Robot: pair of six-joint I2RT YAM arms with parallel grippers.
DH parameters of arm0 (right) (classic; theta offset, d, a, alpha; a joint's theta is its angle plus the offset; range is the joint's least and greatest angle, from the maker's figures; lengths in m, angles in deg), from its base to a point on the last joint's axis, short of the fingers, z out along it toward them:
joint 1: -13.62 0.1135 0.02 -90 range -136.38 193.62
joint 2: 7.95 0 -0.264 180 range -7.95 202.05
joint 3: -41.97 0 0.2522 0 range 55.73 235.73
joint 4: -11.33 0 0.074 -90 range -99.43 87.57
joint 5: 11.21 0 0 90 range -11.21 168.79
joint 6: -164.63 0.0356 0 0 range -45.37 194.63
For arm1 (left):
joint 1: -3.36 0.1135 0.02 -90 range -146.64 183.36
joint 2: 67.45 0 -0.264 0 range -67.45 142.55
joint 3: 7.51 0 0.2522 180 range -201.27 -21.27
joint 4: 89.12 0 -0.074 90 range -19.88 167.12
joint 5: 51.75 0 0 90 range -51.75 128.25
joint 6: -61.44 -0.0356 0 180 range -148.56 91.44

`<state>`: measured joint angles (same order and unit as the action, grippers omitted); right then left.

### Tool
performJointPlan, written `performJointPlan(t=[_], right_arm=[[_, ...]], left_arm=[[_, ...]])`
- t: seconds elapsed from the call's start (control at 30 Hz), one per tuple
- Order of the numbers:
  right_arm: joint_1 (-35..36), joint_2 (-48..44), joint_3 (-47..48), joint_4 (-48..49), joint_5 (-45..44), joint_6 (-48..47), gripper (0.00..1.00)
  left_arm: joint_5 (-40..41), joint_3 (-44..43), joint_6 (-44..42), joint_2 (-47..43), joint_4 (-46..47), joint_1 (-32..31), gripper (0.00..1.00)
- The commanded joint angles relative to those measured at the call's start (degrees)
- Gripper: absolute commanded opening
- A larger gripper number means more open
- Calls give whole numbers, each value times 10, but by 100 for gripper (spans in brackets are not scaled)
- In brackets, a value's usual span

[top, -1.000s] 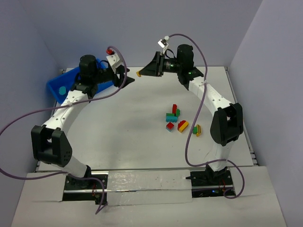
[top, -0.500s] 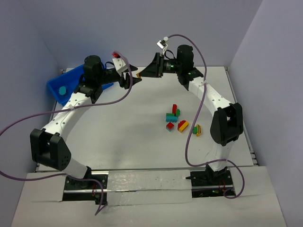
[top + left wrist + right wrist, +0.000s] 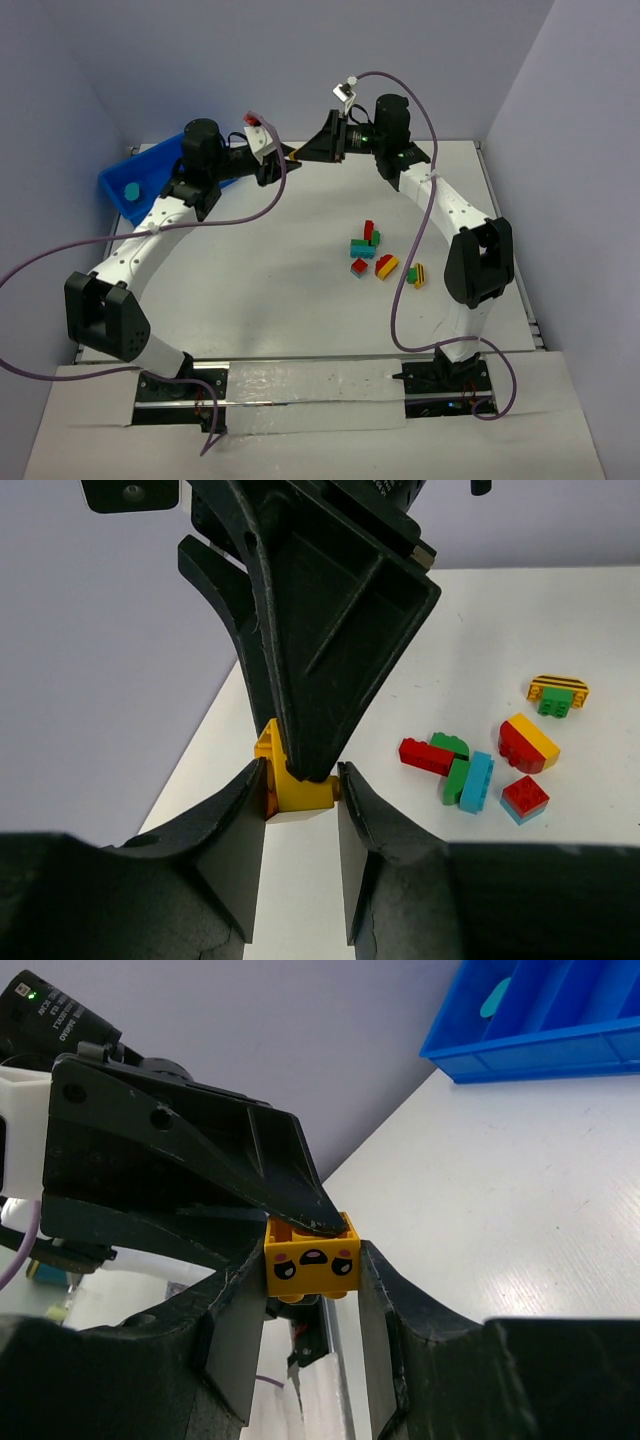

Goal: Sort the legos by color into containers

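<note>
here the yellow face brick [image 3: 311, 1256] sits just right of the blue bin [image 3: 145, 170], clamped in the right claw [image 3: 310, 1270]. the left claw [image 3: 300, 785] brackets it too, though i cannot tell whether it grips. the loose bricks [image 3: 372, 252] lie on the surface [image 3: 280, 290], well right of the bin.

Top of yellow brick [image 3: 297, 792] was hidden behind finger [image 3: 320, 660] of right gripper [image 3: 308, 1295]. Blue bin [image 3: 545, 1050] was cropped by top, right edges.

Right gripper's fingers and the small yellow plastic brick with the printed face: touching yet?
Touching. The right wrist view shows the small yellow plastic brick wedged between both fingers of the right gripper, no gap either side.
</note>
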<state>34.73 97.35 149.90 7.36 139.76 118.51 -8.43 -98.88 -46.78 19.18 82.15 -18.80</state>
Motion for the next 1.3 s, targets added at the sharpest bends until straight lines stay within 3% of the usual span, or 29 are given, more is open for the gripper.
performJointPlan(t=[0.0, 0.1, 0.2, 0.37, 0.5, 0.73, 1.27], right_arm=[[-13, -10, 4, 4, 2, 10, 60], [-42, -12, -1, -18, -26, 4, 81], [-77, -17, 13, -95, -67, -68, 88], [-106, -32, 25, -204, -158, -187, 90], [-111, -50, 17, -258, -216, -267, 90], [-111, -66, -7, -279, -241, -308, 90], [-110, -86, -33, -288, -258, -335, 93]], left_arm=[[47, -19, 13, -7, 0, 4, 2], [78, -7, 49, -21, -8, 20, 0], [119, -16, 91, -26, -45, 52, 0], [259, -101, 122, 32, -199, 140, 0], [356, -263, 165, 161, -332, 237, 0], [416, -476, 215, 338, -433, 316, 0], [464, -468, 208, 433, -424, 358, 2]])
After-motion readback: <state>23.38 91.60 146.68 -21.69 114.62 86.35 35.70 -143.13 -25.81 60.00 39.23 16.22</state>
